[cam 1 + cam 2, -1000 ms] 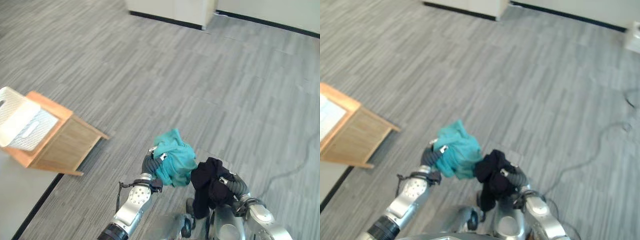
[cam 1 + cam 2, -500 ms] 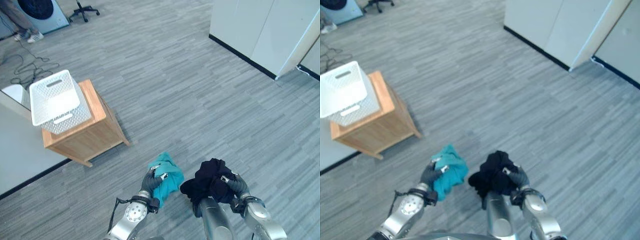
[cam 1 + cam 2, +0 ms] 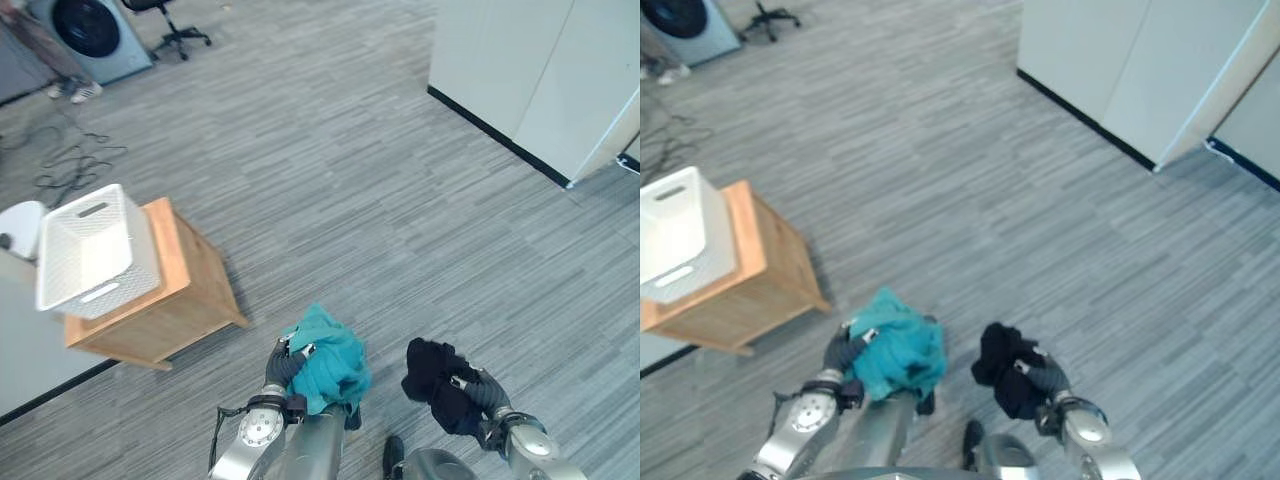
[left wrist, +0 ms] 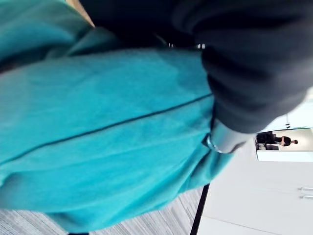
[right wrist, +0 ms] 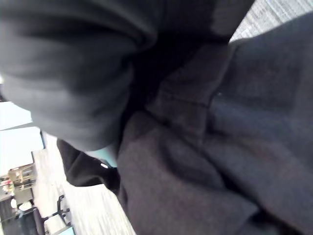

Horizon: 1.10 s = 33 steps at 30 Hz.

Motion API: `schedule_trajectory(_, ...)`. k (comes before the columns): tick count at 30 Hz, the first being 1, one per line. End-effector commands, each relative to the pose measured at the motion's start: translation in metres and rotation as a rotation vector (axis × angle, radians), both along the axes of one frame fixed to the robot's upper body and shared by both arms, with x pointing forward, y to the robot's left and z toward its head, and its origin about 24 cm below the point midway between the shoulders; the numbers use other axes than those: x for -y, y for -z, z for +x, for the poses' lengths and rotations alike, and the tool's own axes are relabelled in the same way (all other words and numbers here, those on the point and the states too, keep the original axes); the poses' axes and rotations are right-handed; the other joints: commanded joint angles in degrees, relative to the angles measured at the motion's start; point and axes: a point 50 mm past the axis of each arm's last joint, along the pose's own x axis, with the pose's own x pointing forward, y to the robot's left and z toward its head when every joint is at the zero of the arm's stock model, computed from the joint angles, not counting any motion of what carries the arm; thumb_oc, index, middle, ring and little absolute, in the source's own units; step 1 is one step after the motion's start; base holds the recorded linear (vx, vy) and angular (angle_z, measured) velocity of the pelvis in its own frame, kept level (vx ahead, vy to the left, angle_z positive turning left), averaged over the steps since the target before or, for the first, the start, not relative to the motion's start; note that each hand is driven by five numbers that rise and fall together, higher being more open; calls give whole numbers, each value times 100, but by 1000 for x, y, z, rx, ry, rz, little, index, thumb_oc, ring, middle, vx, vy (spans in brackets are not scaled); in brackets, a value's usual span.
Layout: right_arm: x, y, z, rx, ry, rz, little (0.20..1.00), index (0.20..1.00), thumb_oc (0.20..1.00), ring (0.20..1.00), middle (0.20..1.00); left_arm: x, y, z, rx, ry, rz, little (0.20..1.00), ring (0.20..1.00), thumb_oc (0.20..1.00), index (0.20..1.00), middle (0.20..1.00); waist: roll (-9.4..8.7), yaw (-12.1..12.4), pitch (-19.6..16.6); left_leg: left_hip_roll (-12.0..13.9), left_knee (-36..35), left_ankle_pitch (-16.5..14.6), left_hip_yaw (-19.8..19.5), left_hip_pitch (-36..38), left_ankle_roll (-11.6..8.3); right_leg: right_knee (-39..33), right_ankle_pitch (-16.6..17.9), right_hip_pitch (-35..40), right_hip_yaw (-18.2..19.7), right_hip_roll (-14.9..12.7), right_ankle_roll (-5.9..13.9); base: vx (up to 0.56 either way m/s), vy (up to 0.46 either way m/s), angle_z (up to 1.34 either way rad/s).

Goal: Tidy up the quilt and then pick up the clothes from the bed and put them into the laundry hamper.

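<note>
My left hand [image 3: 281,365] is shut on a bunched teal garment [image 3: 328,360], held low in front of me above the grey floor; the same teal garment [image 4: 107,137] spreads across the left wrist view. To its right, my right hand [image 3: 482,392] is shut on a crumpled black garment [image 3: 435,382], which also covers the right wrist view as dark folds of the black garment [image 5: 195,147]. A white perforated laundry hamper [image 3: 88,252] rests tilted on a wooden side table [image 3: 180,295] at the left, well away from both hands.
White cabinets [image 3: 545,70] with a black base line stand at the upper right. A round machine [image 3: 90,30] and an office chair [image 3: 172,25] are at the far upper left, with a person's shoes [image 3: 75,92] and cables nearby. A white surface edge [image 3: 30,350] runs along the left.
The camera has swung, so the hamper and table sit lower and further left in view. Both hands keep their garments; the black one has moved right and hangs smaller.
</note>
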Motion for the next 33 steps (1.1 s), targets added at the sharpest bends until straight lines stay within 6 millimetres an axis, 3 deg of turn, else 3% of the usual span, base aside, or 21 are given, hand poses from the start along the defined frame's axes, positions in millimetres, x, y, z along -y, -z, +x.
schedule_trajectory(1,-22,-28,29,203,-32,118,200,200,200,200,200,7,-39,22,229,28,-26,200,200,200,200,200,-170,393,-362,192,12,445,-125,144,-187,1047,112,646,-69,-1184,885,450,101,-2)
schedule_trajectory(2,-24,-28,30,204,-34,123,200,200,200,200,200,6,-40,23,232,29,-22,200,200,200,200,200,-170,443,-377,192,54,474,-113,158,-107,1189,247,644,-108,-1234,921,788,281,-16)
schedule_trajectory(3,-32,-31,31,212,-51,133,200,200,200,200,200,8,-49,29,241,39,-9,200,200,200,200,200,-227,561,-522,-144,181,380,-324,438,199,2727,1206,426,-206,-1545,1166,808,398,-20)
schedule_trajectory(4,-37,-32,31,204,-37,137,200,200,200,200,200,9,-49,31,223,42,12,200,200,200,200,200,-138,429,-520,-348,281,168,-533,799,341,4241,1889,-412,130,-1685,1272,798,405,0)
schedule_trajectory(6,-41,-34,33,208,-33,137,200,200,200,200,200,8,-46,32,211,31,29,200,200,200,200,200,-16,328,-456,-363,307,36,-653,1015,435,4840,1918,-1348,343,-1663,1220,356,225,66)
schedule_trajectory(7,-43,-35,34,215,-35,136,200,200,200,200,200,8,-46,32,208,25,16,200,200,200,200,200,172,259,-373,-233,235,82,-695,1172,471,4916,1912,-1932,296,-1548,1018,343,170,137)
schedule_trajectory(9,-44,-35,34,219,-20,133,200,200,200,200,200,8,-43,30,196,41,-6,200,200,200,200,200,326,129,-192,-231,29,41,-976,1585,402,4232,1591,-2358,231,-1448,777,439,-12,141)
schedule_trajectory(10,-43,-36,33,219,-7,137,200,200,200,200,200,8,-41,29,198,57,10,200,200,200,200,200,272,70,-104,-264,-67,-57,-1154,1834,333,2940,1538,-2218,54,-1464,740,435,-187,120)
schedule_trajectory(11,-43,-36,33,220,-4,140,200,200,200,200,200,8,-41,29,200,61,16,200,200,200,200,200,216,48,-76,-284,-58,-125,-1197,1902,321,2396,1636,-2197,20,-1486,760,515,-337,157)
schedule_trajectory(12,-42,-36,33,228,-10,148,200,200,200,200,200,6,-39,30,209,51,32,200,200,200,200,200,27,-58,35,-358,54,-385,-1375,2073,327,1121,1945,-2189,108,-1452,849,444,-350,147)
schedule_trajectory(13,-41,-35,32,236,-4,156,200,200,200,200,200,6,-38,31,216,59,41,200,200,200,200,200,-81,-146,90,-389,124,-566,-1531,2190,314,302,2001,-2258,302,-1376,898,427,-306,154)
schedule_trajectory(16,-39,-35,27,246,-7,169,200,200,200,200,200,4,-39,29,230,46,45,200,200,200,200,200,-200,-299,187,-372,265,-895,-1829,2445,277,-788,2095,-2310,592,-1283,1073,568,-216,125)
schedule_trajectory(17,-39,-36,27,251,14,177,200,200,200,200,200,7,-39,25,239,64,60,200,200,200,200,200,-254,-401,239,-316,494,-1183,-2066,2623,262,-1187,2074,-2419,915,-1177,1222,788,-240,147)
schedule_trajectory(23,-42,-40,28,257,0,178,200,200,200,200,200,6,-43,21,250,45,56,200,200,200,200,200,-549,-579,137,-274,1354,-1961,-2217,2634,302,-1125,2169,-2255,1497,-1183,1439,569,-232,161)
schedule_trajectory(24,-43,-40,34,258,-18,173,200,200,200,200,200,1,-38,20,237,9,58,200,200,200,200,200,-618,-584,53,-184,1664,-2135,-2221,2677,280,-705,2191,-2238,1615,-1160,1428,650,-328,103)
schedule_trajectory(26,-43,-41,38,264,-37,174,200,200,200,200,200,-3,-40,21,241,-11,34,200,200,200,200,200,-620,-566,-21,7,2031,-2059,-2105,2690,200,-426,2142,-2178,1475,-1178,1330,604,-277,81)
schedule_trajectory(28,-42,-42,41,246,-76,158,200,200,200,200,200,-6,-43,22,229,-38,15,200,200,200,200,200,-569,-570,-114,300,2665,-1536,-1829,2648,39,-281,2058,-2072,1244,-1164,1168,422,-178,41)
schedule_trajectory(29,-42,-41,43,228,-103,140,200,200,200,200,200,-8,-43,22,212,-75,10,200,200,200,200,200,-540,-581,-156,539,3235,-1043,-1669,2478,-86,-193,2010,-1978,1141,-1102,1011,493,-299,26)
schedule_trajectory(30,-43,-39,44,204,-112,127,200,200,200,200,200,-9,-40,24,175,-102,5,200,200,200,200,200,-565,-555,-146,799,4133,-447,-1515,1838,-145,-77,1830,-1737,988,-999,695,561,-315,49)
schedule_trajectory(32,-42,-38,44,200,-115,123,200,200,200,200,200,-8,-38,24,161,-108,1,200,200,200,200,200,-528,-532,-118,733,4470,-428,-1521,1297,-122,-43,1710,-1544,869,-933,563,389,-135,85)
schedule_trajectory(33,-37,-38,42,208,-123,117,200,200,200,200,200,-11,-35,22,149,-132,-11,200,200,200,200,200,-425,-437,-38,492,3896,-366,-1284,795,-94,-39,1428,-1175,818,-816,501,475,22,77)
